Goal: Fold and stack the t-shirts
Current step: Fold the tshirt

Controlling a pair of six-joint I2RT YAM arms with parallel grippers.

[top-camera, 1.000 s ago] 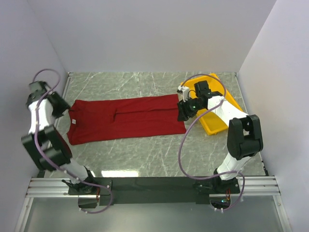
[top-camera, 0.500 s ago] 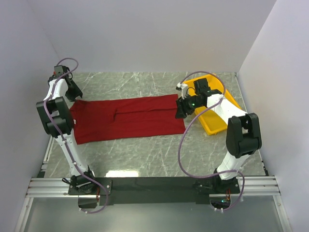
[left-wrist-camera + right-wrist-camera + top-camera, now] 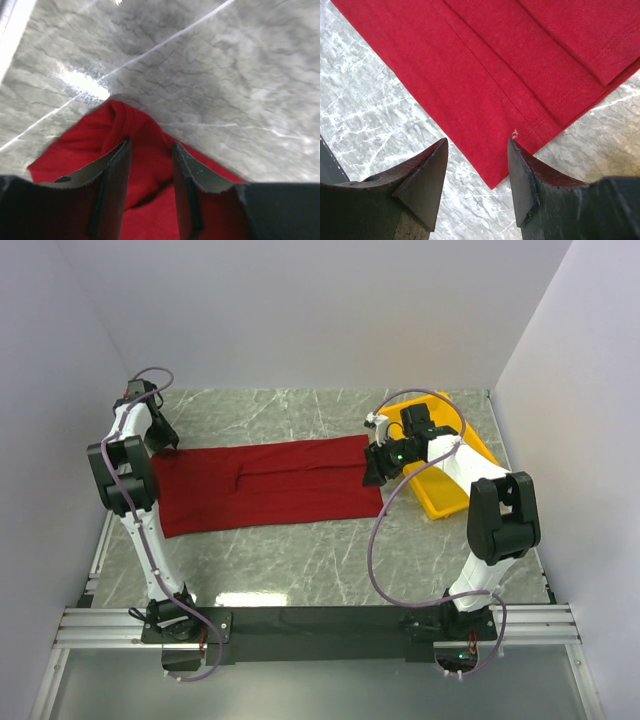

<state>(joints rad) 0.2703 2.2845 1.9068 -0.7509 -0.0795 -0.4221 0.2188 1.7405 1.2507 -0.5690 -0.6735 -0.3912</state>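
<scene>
T-shirt [image 3: 265,485] flat on the marble [image 3: 300,560], folded lengthwise, hem end beside the yellow tray [image 3: 440,502]
Left gripper [image 3: 150,145] part-spread astride the far-left corner; can't tell if it touches cloth. Right gripper [image 3: 477,142] spread wide over the hem corner, holding nothing. Risk: you nip only the top layer and the fold peels open, or uneven lifts skew it. Count: one shirt, one tray, two grippers
</scene>
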